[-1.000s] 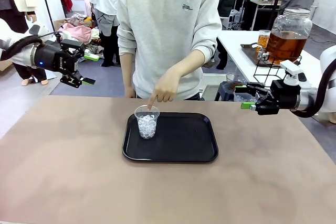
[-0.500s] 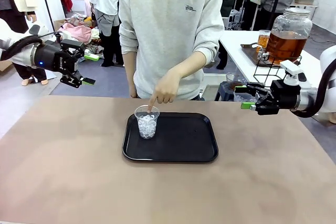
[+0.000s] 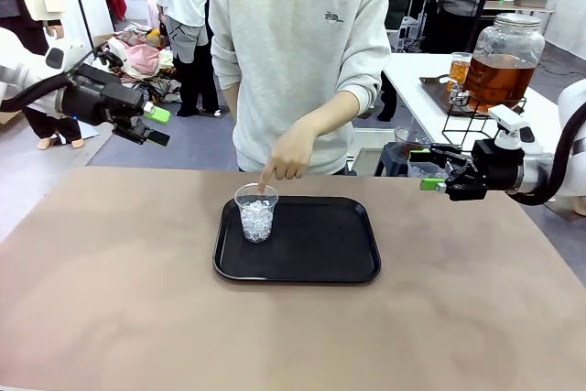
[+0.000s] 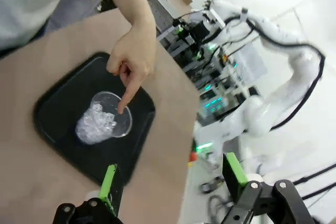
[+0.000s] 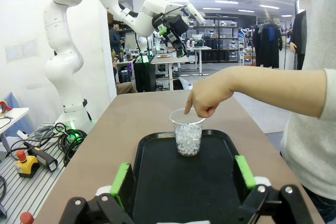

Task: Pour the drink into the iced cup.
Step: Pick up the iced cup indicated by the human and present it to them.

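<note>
The iced cup (image 3: 256, 212) stood on the tray (image 3: 316, 270), a person's hand (image 3: 286, 157) at its rim; the drink (image 3: 499, 80) sat beyond the tray's right. Left gripper (image 3: 157, 127) and right gripper (image 3: 423, 169) hung spread, empty — reaching could hit that hand.

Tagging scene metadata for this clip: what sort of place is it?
Probably a robotics lab or open workshop, staged as a drinks counter. Signs: loose cables and an emergency-stop button on a metal platform, equipment-laden workbenches behind, and a glass drink dispenser on a white side table.
</note>
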You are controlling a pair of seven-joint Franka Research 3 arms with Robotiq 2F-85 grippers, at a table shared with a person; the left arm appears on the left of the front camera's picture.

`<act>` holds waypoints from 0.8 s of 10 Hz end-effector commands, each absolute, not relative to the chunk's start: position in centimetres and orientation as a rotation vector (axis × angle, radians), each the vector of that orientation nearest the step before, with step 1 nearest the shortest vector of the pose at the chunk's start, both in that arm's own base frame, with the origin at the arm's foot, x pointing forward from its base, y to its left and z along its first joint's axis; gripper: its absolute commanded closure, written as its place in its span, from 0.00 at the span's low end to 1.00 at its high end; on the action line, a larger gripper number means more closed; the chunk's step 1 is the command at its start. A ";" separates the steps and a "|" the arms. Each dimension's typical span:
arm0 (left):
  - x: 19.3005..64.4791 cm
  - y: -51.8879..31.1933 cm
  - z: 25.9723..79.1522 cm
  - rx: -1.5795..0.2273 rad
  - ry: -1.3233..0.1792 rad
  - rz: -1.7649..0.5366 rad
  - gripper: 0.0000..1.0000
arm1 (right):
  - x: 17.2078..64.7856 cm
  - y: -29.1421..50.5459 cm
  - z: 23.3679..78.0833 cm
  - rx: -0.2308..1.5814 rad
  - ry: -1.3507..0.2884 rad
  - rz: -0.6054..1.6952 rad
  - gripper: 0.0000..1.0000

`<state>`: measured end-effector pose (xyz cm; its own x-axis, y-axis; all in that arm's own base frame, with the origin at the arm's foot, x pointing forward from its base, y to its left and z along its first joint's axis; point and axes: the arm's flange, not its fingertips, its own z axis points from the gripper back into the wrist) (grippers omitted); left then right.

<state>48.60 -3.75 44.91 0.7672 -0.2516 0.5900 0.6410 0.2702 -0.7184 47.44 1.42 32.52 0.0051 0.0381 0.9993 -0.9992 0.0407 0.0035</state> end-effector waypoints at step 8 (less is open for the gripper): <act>49.3 -4.0 44.1 -1.046 -0.590 -0.864 0.00 | 47.6 1.5 32.8 1.155 -1.194 1.195 0.00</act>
